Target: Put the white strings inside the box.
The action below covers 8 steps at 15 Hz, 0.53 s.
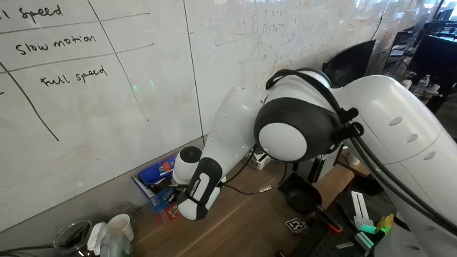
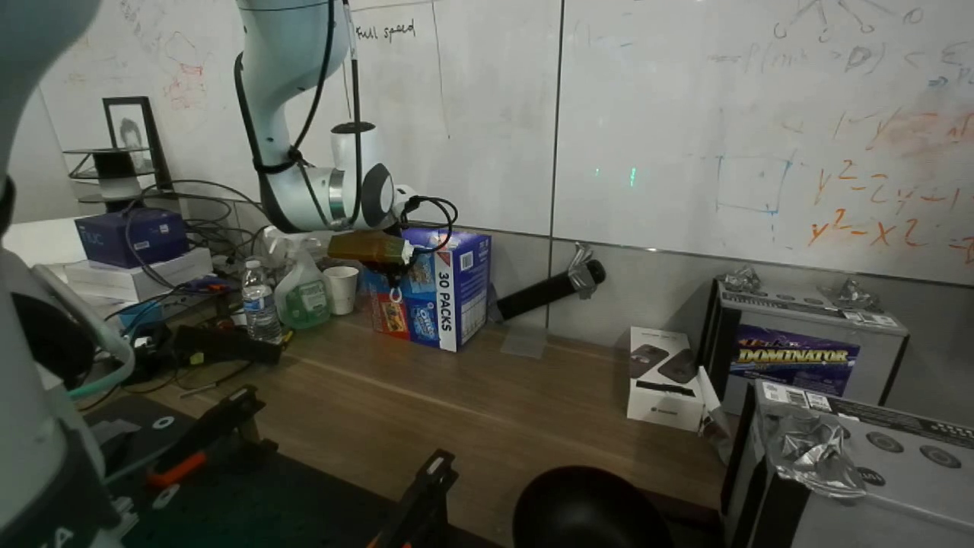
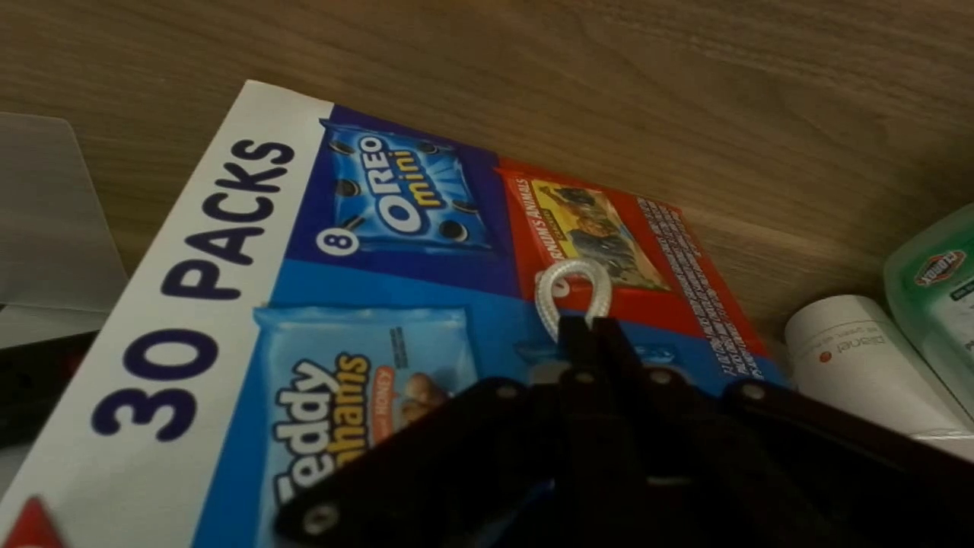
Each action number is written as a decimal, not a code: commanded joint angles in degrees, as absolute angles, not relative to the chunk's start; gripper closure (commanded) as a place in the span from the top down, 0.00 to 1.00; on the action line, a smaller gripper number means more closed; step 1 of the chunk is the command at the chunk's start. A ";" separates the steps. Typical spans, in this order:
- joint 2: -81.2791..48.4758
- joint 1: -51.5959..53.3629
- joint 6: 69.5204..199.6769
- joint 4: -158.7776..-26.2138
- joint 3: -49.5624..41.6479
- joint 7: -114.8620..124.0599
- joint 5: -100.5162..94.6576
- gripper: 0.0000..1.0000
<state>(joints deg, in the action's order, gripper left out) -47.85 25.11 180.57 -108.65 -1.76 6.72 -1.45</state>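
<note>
The box (image 2: 466, 293), blue with red and white print, stands on the table against the whiteboard wall; an exterior view shows its printed side (image 1: 167, 210) partly behind the arm. Seen from the wrist, its printed face (image 3: 221, 251) fills much of the picture. My gripper (image 3: 590, 326) is shut on the white strings (image 3: 572, 265), of which a single loop sticks out past the fingertips in front of that face. In an exterior view the small white loop (image 2: 396, 295) hangs below the gripper. The rest of the strings is hidden, and the box's inside is not clearly visible.
A paper cup (image 2: 342, 289), a green spray bottle (image 2: 304, 293) and a water bottle (image 2: 260, 304) stand close beside the box. On its other side leans a black tube (image 2: 548, 291). A white phone box (image 2: 662, 403) and a black pan (image 2: 590, 510) are farther off.
</note>
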 commanded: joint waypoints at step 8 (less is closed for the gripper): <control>-40.14 20.62 178.44 -108.72 4.72 6.00 -0.36 0.02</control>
